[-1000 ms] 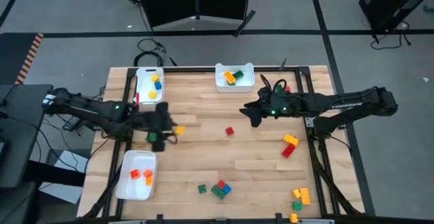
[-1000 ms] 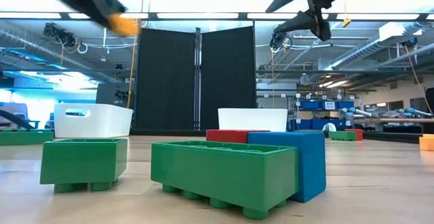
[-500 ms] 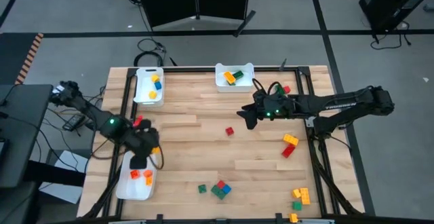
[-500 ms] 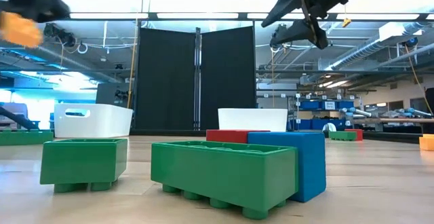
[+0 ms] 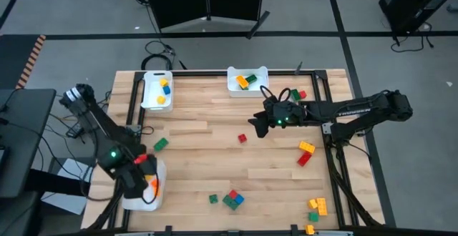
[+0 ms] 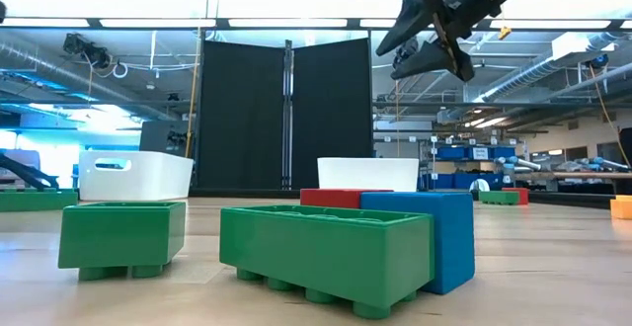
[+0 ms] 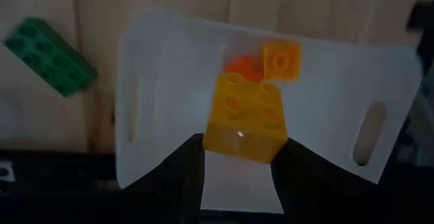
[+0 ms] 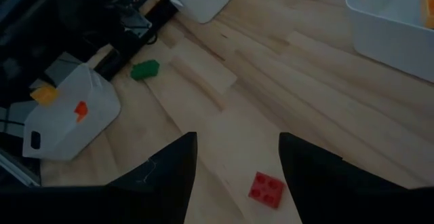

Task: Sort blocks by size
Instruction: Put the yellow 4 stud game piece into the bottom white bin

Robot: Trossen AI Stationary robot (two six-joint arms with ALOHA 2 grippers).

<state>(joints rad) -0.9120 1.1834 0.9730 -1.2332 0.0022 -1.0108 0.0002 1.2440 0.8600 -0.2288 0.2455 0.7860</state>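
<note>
Above the white tray (image 7: 169, 81) at the table's front left corner, the left gripper (image 7: 237, 163) clamps a yellow brick (image 7: 245, 119) over two orange blocks (image 7: 281, 60) inside. The right gripper (image 8: 237, 157) hovers, fingers apart and empty, over a small red brick (image 8: 266, 188) mid-table.

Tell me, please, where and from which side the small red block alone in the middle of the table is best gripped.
Probably from straight above, pinching two opposite flat side walls. The small red block lies flat and studs-up on the table, with open wood on every side. The right hand hovers open close beside it and already looks down on it. The left hand is busy with a yellow block.
</note>
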